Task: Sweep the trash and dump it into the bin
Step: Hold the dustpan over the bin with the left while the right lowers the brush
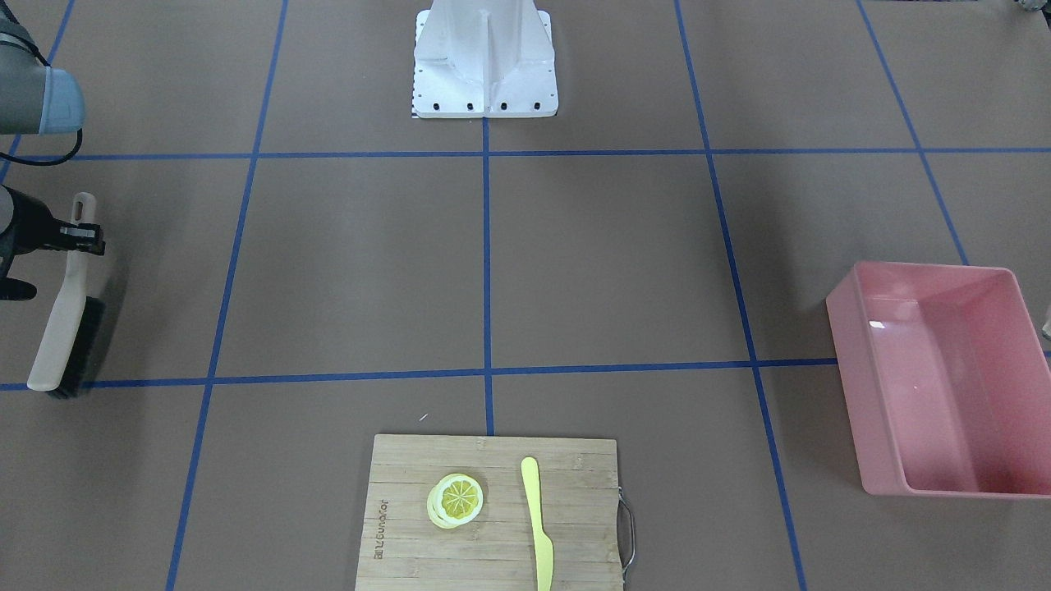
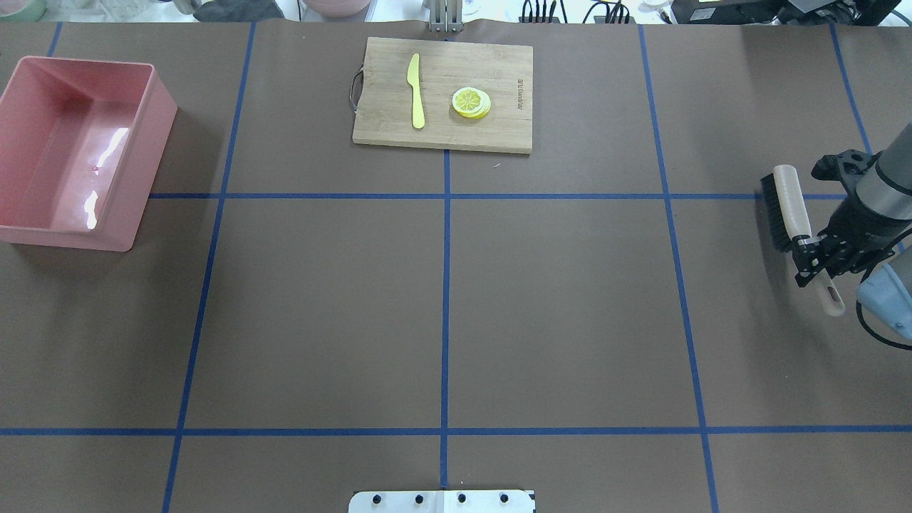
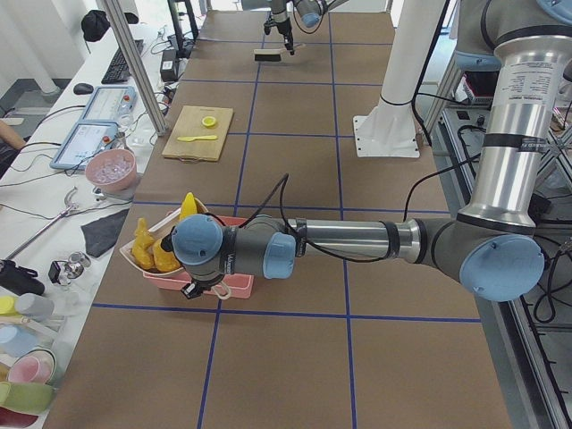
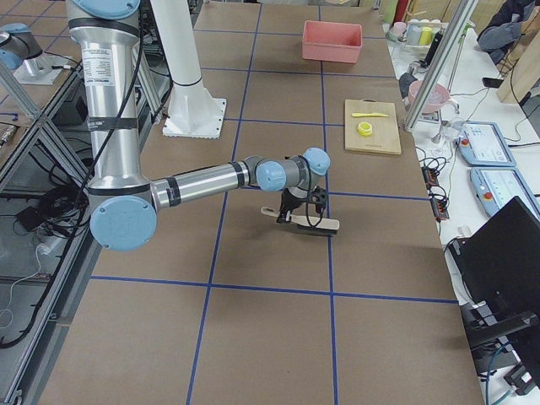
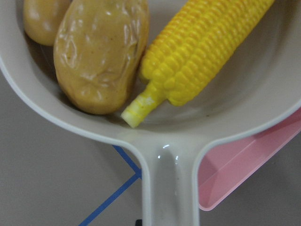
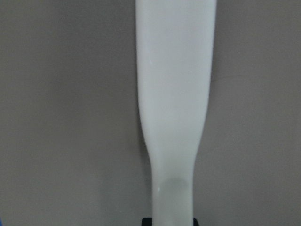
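Observation:
The trash lies in a beige dustpan (image 5: pixel 169 160): a yellow corn cob (image 5: pixel 207 52), a brown potato (image 5: pixel 99 56) and part of a tan ginger root (image 5: pixel 42 19). My left gripper (image 3: pixel 201 288) is shut on the pan's handle and holds the pan raised at the near end of the pink bin (image 2: pixel 146 149), whose corner (image 5: pixel 240 174) shows below the pan. The bin's inside looks bare from overhead. Far off on the other side, my right gripper (image 2: pixel 812 249) is shut on the handle of a beige brush (image 2: pixel 787 206) with black bristles, low over the table.
At the table's far edge lies a wooden cutting board (image 2: pixel 442 92) with a lemon slice (image 2: pixel 471 102) and a pale yellow knife (image 2: pixel 415 91). The white robot base (image 1: pixel 484 57) stands mid-table on the robot's side. Benches with clutter line the operators' side.

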Available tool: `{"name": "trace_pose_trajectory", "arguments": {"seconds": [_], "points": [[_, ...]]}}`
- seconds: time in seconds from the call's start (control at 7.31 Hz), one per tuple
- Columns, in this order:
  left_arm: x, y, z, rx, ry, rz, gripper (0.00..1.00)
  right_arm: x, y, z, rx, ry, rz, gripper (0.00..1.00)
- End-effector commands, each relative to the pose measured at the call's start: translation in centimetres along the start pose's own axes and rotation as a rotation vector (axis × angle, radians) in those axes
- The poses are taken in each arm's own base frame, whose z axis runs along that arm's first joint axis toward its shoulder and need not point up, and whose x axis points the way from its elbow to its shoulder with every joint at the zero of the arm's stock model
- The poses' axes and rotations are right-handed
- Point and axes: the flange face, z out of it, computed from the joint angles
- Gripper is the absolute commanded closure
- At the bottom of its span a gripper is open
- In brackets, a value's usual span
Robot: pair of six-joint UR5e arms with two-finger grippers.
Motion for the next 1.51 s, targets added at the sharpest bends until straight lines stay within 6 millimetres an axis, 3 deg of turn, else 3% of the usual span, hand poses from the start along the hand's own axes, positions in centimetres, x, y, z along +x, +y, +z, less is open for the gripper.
{"name": "trace_pose_trajectory", "arguments": {"seconds": [0.0,0.27,0.41,0.55,0.68,1.37], "points": [[-0.7,-0.6,0.2,-0.037,-0.027,0.048,1.0,-0.5,0.2,0.3,-0.012,-0.014,-0.01,1.0],[-0.5,-1.7,1.2,-0.081,-0.048,0.085,1.0,-0.7,0.3,0.7,-0.023,-0.016,-0.01,0.96],[-0.1,-2.2,1.9,-0.099,-0.049,0.101,1.0,-0.8,0.3,0.6,-0.022,-0.016,-0.011,0.85],[0.2,-2.6,3.0,-0.125,-0.05,0.116,1.0,-0.9,0.4,0.6,-0.022,-0.017,-0.015,0.02],[0.7,-3.1,3.2,-0.138,-0.062,0.136,1.0,-1.0,0.3,0.6,-0.021,-0.017,-0.016,0.0],[0.5,-1.7,3.8,-0.215,-0.062,0.245,1.0,-2.5,0.3,-0.8,0.001,-0.036,-0.045,0.0]]}}
